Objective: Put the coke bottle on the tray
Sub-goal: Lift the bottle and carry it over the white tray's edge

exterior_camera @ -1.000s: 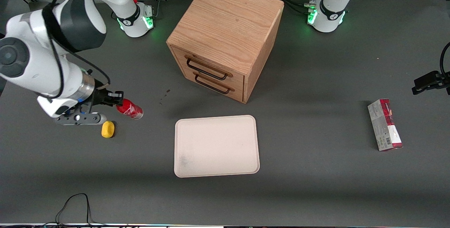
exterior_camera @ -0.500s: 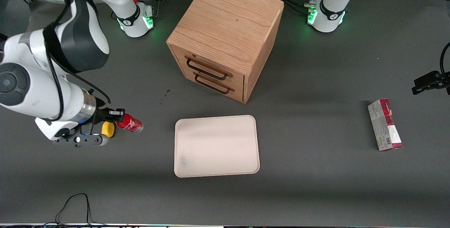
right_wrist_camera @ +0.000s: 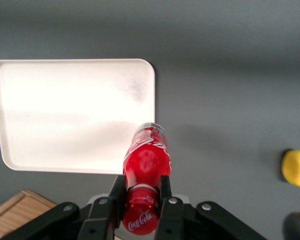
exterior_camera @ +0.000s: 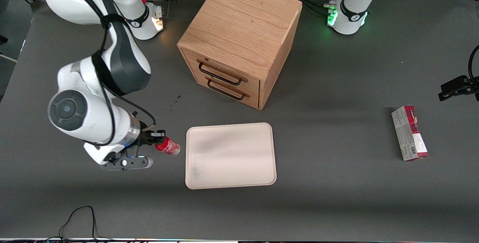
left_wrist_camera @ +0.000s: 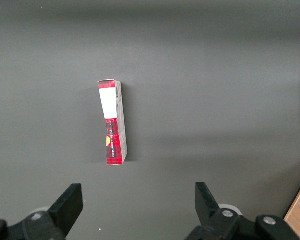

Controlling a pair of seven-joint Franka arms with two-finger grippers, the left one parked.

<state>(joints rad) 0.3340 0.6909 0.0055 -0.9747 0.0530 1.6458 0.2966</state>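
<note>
Coke bottle (exterior_camera: pixel 168 146) hangs in the tool (exterior_camera: pixel 159 141), lifted off the desk (exterior_camera: pixel 336 198) and hanging roughly upright, its base pointing down. In the right wrist view the two black fingers (right_wrist_camera: pixel 117 191) are clamped on the bottle's neck end, just below the cap, with the red body sticking out past them over the tray's edge. From the front the bottle sits just beside the tray's short edge at the working arm's end, not yet above its flat floor. A wooden drawer cabinet (exterior_camera: pixel 239 40) stands farther from the front camera than the tray. A red-and-grey carton (exterior_camera: pixel 409 133) lies toward the parked arm's end. A yellow lump (right_wrist_camera: pixel 296 167) shows on the desk near the tool
</note>
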